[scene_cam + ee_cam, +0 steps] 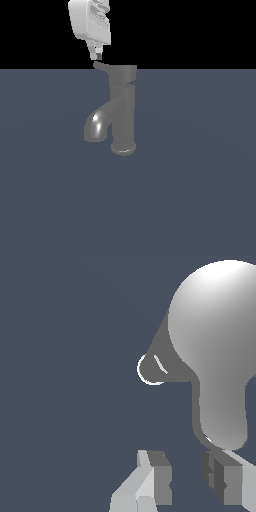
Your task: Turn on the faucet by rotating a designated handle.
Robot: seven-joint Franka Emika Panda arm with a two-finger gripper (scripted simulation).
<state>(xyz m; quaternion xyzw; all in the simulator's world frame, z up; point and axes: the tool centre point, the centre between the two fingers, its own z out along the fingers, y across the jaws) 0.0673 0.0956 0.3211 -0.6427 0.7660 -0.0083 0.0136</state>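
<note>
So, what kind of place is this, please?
Probably a bare simulated test scene, not a real kitchen or bathroom: a lone faucet stands on a flat grey floor with no sink, under a black background, and only the gripper hangs above its handle.

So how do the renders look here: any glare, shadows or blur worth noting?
Exterior view: sharp, a bright highlight on the faucet spout, no cast shadow on the floor, black background above. Wrist view: the handle cap glares nearly white on top, its edges crisp; the gripper is cut off at the frame edge.
</note>
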